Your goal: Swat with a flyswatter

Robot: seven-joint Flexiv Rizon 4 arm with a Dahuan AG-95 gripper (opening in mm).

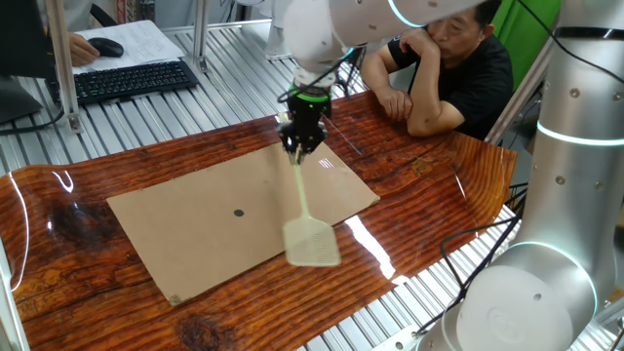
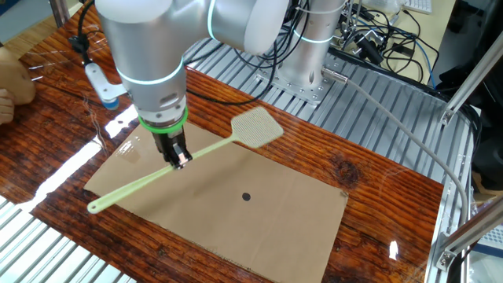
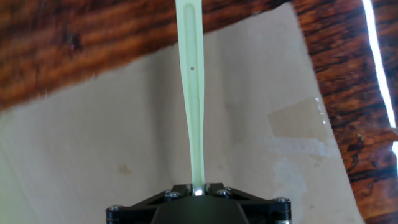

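The pale yellow-green flyswatter [image 1: 310,232] is held in the air over the brown cardboard sheet [image 1: 205,229]. Its mesh head [image 2: 257,126] reaches past the sheet's edge. Its long thin handle [image 2: 134,187] runs through my gripper [image 2: 178,156], which is shut on the handle near its middle. In the hand view the handle [image 3: 192,93] runs straight up from between the jaws [image 3: 198,185] over the cardboard [image 3: 261,93]. A small dark spot [image 2: 246,196] marks the middle of the sheet. In one fixed view my gripper [image 1: 300,143] stands above the sheet's far edge.
The cardboard lies on a glossy wooden table [image 1: 429,205]. A man [image 1: 448,68] leans on the table's far side. A keyboard [image 1: 127,80] and mouse [image 1: 105,47] lie on the bench behind. My robot base [image 2: 302,55] and cables [image 2: 377,35] stand nearby.
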